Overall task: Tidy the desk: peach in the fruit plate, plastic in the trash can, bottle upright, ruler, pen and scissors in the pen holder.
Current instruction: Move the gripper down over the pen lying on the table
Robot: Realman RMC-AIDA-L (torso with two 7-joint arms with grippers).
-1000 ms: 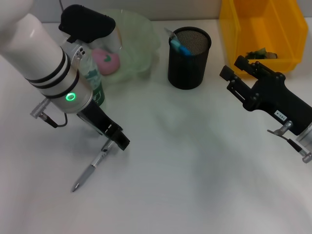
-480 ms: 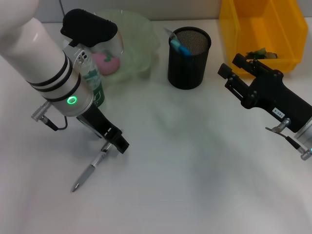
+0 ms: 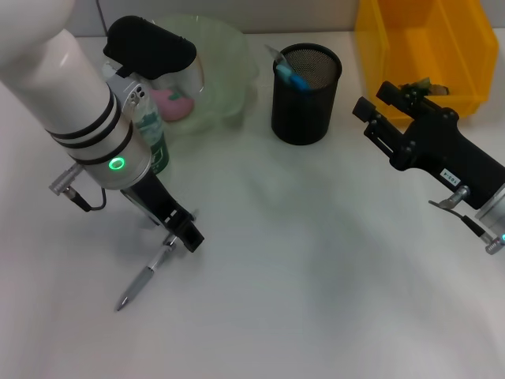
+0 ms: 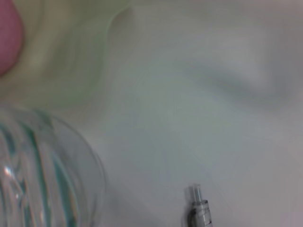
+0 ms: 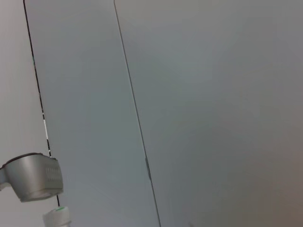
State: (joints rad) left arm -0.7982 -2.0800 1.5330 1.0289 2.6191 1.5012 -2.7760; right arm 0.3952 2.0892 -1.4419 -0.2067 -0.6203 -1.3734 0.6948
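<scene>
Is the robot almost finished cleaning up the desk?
Nearly. The peach is in the fruit plate, the bottle stands upright, and something is already in the pen holder. The left gripper is down at the pen, which lies on the desk.

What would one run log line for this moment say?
left gripper: at the upper end of the pen on the desk | right gripper: idle near yellow bin | peach: in plate

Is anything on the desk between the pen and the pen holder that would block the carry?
Nothing visible does. The pen lies at the left gripper; the desk between it and the pen holder looks bare. The bottle stands off to the side.
</scene>
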